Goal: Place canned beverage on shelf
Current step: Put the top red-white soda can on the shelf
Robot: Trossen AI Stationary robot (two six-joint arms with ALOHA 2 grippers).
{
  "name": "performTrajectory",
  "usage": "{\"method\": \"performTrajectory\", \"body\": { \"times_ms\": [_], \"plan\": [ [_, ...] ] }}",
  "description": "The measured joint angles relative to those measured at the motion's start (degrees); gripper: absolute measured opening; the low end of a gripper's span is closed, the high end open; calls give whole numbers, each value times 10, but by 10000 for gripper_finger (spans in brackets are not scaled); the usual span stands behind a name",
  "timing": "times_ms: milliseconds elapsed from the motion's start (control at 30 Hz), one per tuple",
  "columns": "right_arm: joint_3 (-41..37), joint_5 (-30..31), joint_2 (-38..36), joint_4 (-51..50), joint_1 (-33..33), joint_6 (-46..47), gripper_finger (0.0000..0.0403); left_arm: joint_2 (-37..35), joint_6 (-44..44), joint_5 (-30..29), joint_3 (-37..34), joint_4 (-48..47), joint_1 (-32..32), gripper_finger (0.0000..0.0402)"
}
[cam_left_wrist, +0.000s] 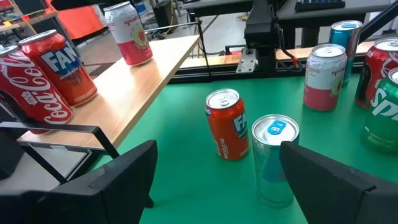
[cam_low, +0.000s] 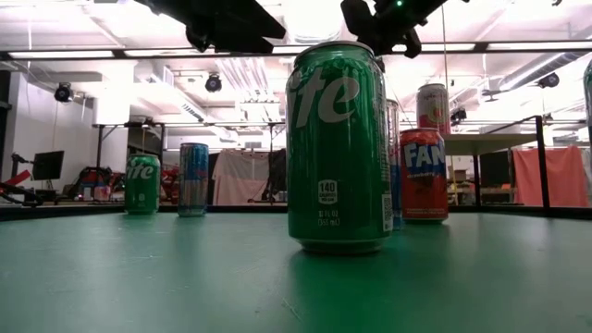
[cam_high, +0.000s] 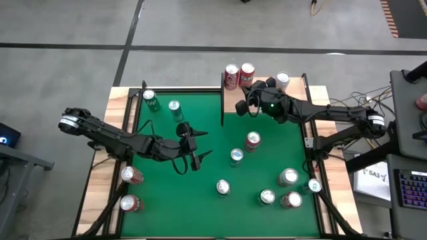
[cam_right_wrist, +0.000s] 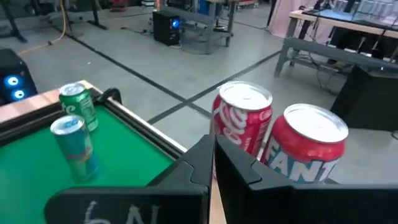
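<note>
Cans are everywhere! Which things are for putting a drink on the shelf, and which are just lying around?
For the job: shelf; open left end effector; blue can and orange can in front of it; shut right end effector over the shelf.
Lying about: green can in the far corner; red can on the green top by the left edge; keyboard.

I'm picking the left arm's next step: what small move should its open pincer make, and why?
Probably ease forward and down around the light-blue-topped silver can. The left pincer is open and empty, the can stands just ahead between its fingers, and the light-wood shelf holds cans already.
</note>
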Motion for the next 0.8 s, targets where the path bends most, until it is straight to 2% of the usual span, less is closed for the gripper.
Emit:
{"method": "performTrajectory", "body": {
  "times_ms": [133, 300, 533, 800],
  "plan": [
    [9, -2, 14, -1, -20, 0, 9, 0, 14, 0, 0, -1, 0, 322],
    [46, -71, 64, -10, -44, 3, 9, -8, 54, 0, 0, -2, 0, 322],
    [131, -73, 142, -94, -69, 26, 9, -41, 86, -7, 0, -40, 0, 322],
    [206, -71, 210, -141, -87, 26, 9, -64, 76, -10, 0, -101, 0, 322]
  ]
}}
